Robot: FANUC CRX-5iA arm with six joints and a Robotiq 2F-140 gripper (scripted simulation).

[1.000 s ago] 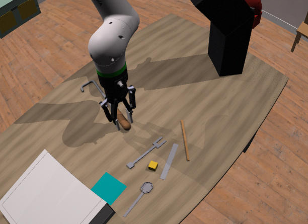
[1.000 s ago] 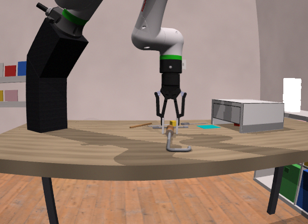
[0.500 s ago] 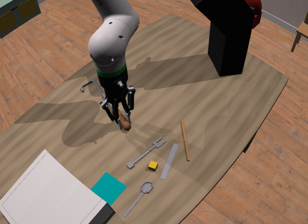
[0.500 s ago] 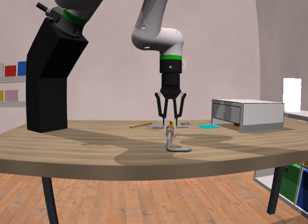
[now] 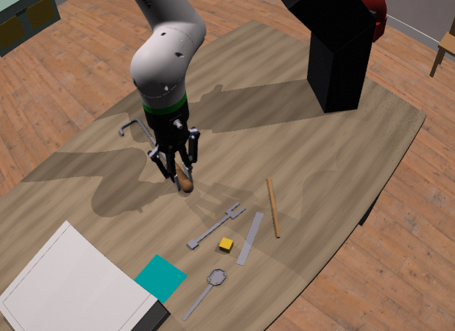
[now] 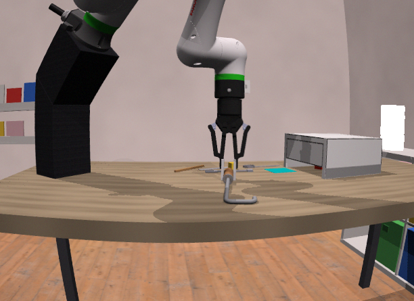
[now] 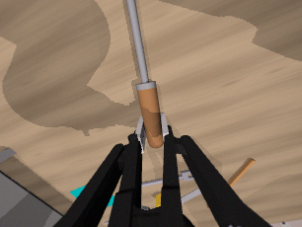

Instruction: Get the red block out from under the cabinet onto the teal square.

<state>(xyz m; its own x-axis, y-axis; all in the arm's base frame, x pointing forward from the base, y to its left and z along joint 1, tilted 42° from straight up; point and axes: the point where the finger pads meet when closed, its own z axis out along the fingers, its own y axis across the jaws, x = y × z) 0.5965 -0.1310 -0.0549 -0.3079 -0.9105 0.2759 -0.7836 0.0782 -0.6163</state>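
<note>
My gripper [image 5: 181,182] is shut on the brown wooden handle [image 7: 151,118] of a grey hook tool, which lies on the table. The tool's metal rod runs away from the handle to a bent hook end [image 5: 128,126], also seen in the exterior view [image 6: 238,199]. The gripper shows in the exterior view [image 6: 228,167] and the wrist view [image 7: 152,138]. The teal square [image 5: 160,277] lies flat beside the white cabinet [image 5: 71,283]. The red block [image 6: 317,167] is just visible under the cabinet [image 6: 333,153] in the exterior view.
A grey fork tool [image 5: 217,225], a yellow cube [image 5: 225,244], a grey flat bar [image 5: 250,238], a thin wooden stick [image 5: 273,206] and a grey ring-ended tool [image 5: 205,291] lie to the right of the gripper and the square in the top view. A black pedestal [image 5: 334,52] stands at the back.
</note>
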